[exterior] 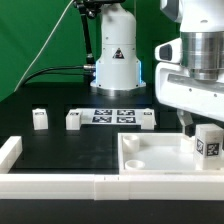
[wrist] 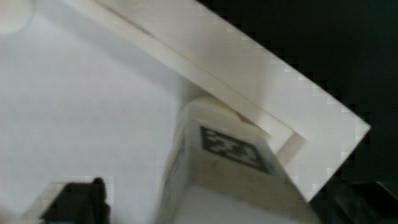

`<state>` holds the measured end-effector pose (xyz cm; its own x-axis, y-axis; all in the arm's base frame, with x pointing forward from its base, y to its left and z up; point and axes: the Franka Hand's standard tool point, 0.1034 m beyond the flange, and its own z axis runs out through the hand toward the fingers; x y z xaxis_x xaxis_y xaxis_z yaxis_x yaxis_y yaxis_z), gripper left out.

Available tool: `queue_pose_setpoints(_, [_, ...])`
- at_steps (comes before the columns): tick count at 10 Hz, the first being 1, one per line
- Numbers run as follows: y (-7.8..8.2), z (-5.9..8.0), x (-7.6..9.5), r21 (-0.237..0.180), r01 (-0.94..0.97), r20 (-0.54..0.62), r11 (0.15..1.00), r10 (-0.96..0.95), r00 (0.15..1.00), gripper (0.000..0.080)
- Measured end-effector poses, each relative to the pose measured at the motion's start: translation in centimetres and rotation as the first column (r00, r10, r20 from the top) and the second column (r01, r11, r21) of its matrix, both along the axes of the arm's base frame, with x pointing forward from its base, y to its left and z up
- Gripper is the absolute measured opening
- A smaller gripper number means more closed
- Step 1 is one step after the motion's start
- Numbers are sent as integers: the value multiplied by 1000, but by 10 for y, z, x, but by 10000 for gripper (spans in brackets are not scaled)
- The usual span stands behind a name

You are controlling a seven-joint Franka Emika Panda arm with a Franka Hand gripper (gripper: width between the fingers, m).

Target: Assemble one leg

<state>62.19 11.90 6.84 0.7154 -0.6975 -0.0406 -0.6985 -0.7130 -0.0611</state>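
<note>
One leg (exterior: 206, 141), a small white block with a black-and-white tag, stands upright in the near corner of the white tray-like panel (exterior: 150, 160) on the exterior view's right. My gripper (exterior: 197, 126) is straight above it, with its fingers down on either side of the leg's top. In the wrist view the leg (wrist: 228, 165) runs between the two dark fingertips (wrist: 75, 200). A gap shows between that fingertip and the leg, so the jaws look open around it. Three more legs (exterior: 40, 118) (exterior: 74, 119) (exterior: 147, 119) stand on the black table.
The marker board (exterior: 112, 115) lies behind the legs, in front of the robot base (exterior: 116, 60). White border rails (exterior: 60, 184) run along the front, with a side rail running back on the exterior view's left.
</note>
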Motion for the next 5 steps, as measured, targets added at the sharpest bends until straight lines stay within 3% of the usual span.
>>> queue_pose_setpoints(2, [5,0,-1,-4,-221,14,975,221,975,648])
queue_pose_setpoints(5, [4,0,-1,-29,-608,33,793,609,792,649])
